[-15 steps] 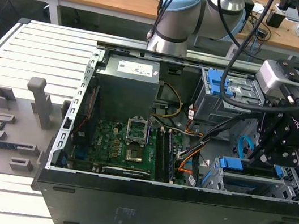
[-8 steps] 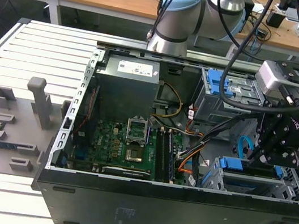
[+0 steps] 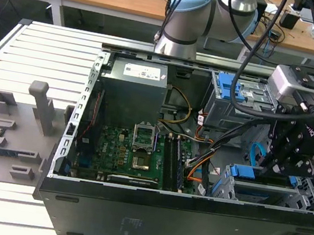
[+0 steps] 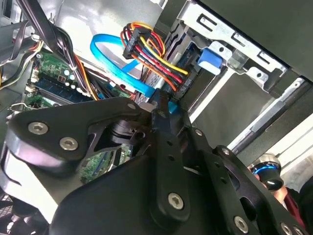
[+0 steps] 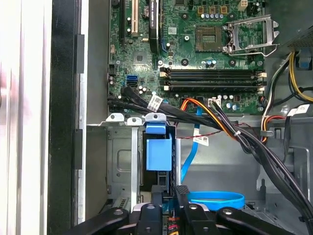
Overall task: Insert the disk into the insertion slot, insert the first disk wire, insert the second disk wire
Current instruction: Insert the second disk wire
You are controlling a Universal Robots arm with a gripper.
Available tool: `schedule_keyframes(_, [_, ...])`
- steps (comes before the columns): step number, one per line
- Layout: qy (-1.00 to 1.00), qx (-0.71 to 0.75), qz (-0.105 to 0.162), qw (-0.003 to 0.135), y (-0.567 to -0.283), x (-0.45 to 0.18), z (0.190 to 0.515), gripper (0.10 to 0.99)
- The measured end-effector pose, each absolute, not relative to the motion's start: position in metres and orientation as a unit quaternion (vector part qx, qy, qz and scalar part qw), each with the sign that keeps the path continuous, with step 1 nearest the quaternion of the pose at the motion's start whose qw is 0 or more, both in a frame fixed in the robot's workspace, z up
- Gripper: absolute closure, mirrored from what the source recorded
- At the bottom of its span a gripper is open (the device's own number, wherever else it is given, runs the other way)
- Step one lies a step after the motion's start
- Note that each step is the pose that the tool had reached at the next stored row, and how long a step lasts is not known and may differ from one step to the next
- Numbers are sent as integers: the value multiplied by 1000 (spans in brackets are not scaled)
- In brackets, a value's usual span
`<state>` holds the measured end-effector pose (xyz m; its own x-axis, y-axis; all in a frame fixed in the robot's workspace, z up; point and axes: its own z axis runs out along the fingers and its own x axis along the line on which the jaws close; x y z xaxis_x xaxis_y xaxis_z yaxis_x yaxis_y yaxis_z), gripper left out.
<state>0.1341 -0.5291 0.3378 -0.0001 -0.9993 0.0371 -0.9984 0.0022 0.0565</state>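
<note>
Gripper [image 3: 273,167] looks pinched shut on a wire connector [image 4: 172,105] at the disk [image 3: 262,189] in the insertion slot [image 3: 307,191], so I'd keep it square and push gently.

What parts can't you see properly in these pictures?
- Gripper tips: in the exterior view they dip behind the cage wall; in both wrist views the gripper's own black body covers them.
- Disk: mostly inside the cage, label hidden.
- Flat blue cable: its end is behind the gripper in the first wrist view.
</note>
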Motion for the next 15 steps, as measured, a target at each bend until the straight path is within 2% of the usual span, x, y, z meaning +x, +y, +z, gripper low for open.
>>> schedule_keyframes(4, [-707, 706, -7, 33, -526, 134, 354, 863])
schedule_keyframes(6, [-707, 706, -7, 33, -524, 134, 366, 980])
schedule_keyframes(15, [-707, 706, -7, 33, -524, 134, 374, 980])
